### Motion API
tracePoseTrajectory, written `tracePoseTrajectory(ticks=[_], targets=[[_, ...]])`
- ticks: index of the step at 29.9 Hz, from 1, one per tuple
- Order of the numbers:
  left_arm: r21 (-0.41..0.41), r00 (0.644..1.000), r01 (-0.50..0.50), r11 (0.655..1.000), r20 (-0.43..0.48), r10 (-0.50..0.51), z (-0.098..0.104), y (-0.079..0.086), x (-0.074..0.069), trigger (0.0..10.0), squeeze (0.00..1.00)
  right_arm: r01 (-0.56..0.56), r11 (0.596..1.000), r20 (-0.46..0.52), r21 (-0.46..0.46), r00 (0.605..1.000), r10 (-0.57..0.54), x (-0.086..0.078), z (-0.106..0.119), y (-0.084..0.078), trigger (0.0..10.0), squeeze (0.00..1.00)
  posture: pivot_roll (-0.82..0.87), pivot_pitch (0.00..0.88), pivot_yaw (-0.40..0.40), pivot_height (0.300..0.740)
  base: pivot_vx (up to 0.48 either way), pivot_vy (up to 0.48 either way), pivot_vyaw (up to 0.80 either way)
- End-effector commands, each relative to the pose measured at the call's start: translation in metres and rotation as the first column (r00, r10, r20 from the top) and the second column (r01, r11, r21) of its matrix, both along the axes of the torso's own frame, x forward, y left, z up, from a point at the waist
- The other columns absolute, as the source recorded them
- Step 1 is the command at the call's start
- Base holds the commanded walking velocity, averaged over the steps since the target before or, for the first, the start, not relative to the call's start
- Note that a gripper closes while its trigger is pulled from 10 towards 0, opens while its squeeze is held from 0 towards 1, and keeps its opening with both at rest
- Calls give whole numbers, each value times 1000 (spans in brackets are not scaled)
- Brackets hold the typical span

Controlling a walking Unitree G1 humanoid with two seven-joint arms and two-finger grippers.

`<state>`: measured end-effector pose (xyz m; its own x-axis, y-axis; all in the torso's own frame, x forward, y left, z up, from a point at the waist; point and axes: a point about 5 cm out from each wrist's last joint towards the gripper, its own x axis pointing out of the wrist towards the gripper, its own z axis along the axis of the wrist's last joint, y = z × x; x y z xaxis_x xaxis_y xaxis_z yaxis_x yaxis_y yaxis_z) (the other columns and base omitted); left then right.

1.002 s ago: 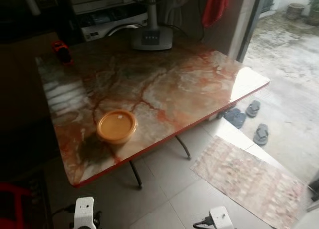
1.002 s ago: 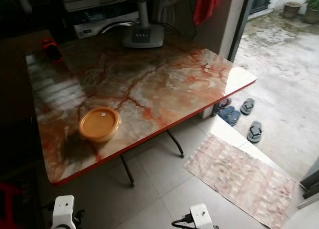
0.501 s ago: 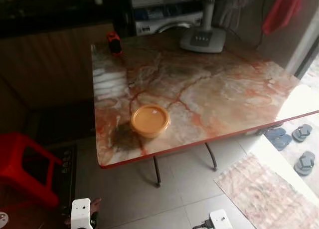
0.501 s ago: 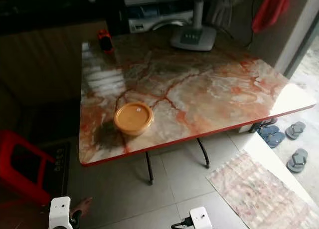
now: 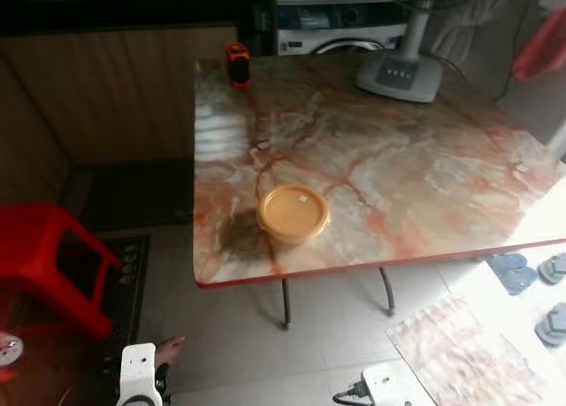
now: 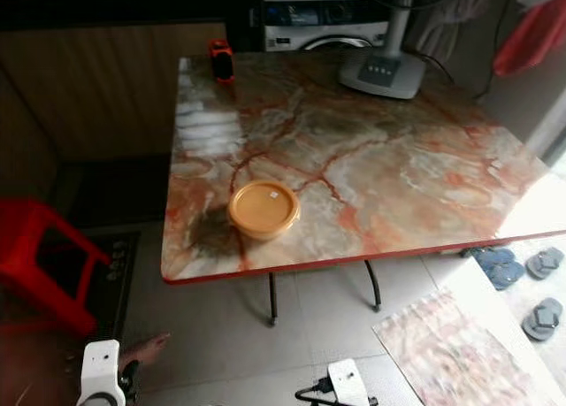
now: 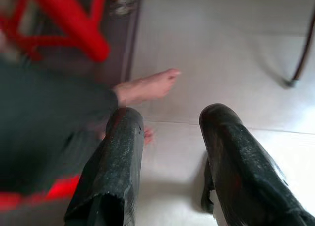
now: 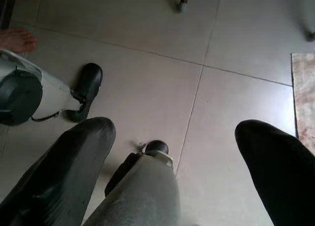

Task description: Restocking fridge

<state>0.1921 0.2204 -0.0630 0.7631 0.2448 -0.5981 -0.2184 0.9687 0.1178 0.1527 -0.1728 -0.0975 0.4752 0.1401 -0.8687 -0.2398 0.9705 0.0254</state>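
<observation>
Orange lidded container [image 5: 294, 213] on marbled red-and-grey table [image 5: 424, 172], near front edge, toward the left corner. Small red-black object [image 5: 236, 64] at far left corner; grey fan base [image 5: 400, 74] at far edge. Red stool [image 5: 46, 260] left of table on tiled floor [image 8: 147, 63]. Patterned mat [image 6: 451, 348] and sandals [image 6: 522, 287] at right. Left gripper [image 7: 170, 132] hanging low over floor, fingers spread, holding nothing, bare foot of a person [image 7: 147, 85] just beyond. Right gripper [image 8: 172, 132] also low over tiles, fingers wide apart, holding nothing.
</observation>
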Motion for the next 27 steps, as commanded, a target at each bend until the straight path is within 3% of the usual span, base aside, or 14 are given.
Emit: tracePoseTrajectory(ticks=[1,7,11,12,14,15,18,24,27], targets=[[12,1000,-23,1000,9,23,1,4,-1,10000,0,15,1000,-5,12,1000,-15,-2,-1,2,10000,0,47,54,-8,740,0,0,0],[54,992,-6,999,128,-1,16,4,15,10000,0,18,1000,-6,10,1000,-18,-1,-1,2,10000,0,47,56,-7,740,0,0,0],[138,950,27,990,305,-69,44,3,38,10000,0,17,1000,-4,12,1000,-17,0,0,2,10000,0,50,62,-10,740,0,0,0],[160,915,33,987,393,-95,61,1,47,10000,0,17,1000,-3,13,1000,-17,0,0,2,10000,0,51,63,-11,740,0,0,0],[163,903,33,986,417,-99,65,1,50,10000,0,17,1000,-3,13,1000,-17,0,0,2,10000,0,51,63,-11,740,0,0,0],[183,875,38,982,469,-121,77,-2,54,10000,0,12,1000,-2,12,1000,-12,0,0,2,10000,0,54,62,-11,740,0,0,0],[253,822,47,966,540,-182,94,-9,53,10000,0,5,1000,-4,14,1000,-5,1,0,2,10000,0,54,62,-11,740,0,0,0],[295,788,2,956,587,-183,105,-14,37,10000,0,4,1000,-1,16,1000,-4,1,0,2,10000,0,50,58,-9,740,0,0,0],[311,754,-17,950,628,-192,123,-14,43,10000,0,2,1000,-1,14,1000,-2,1,0,2,10000,0,55,60,-13,740,0,0,0]])
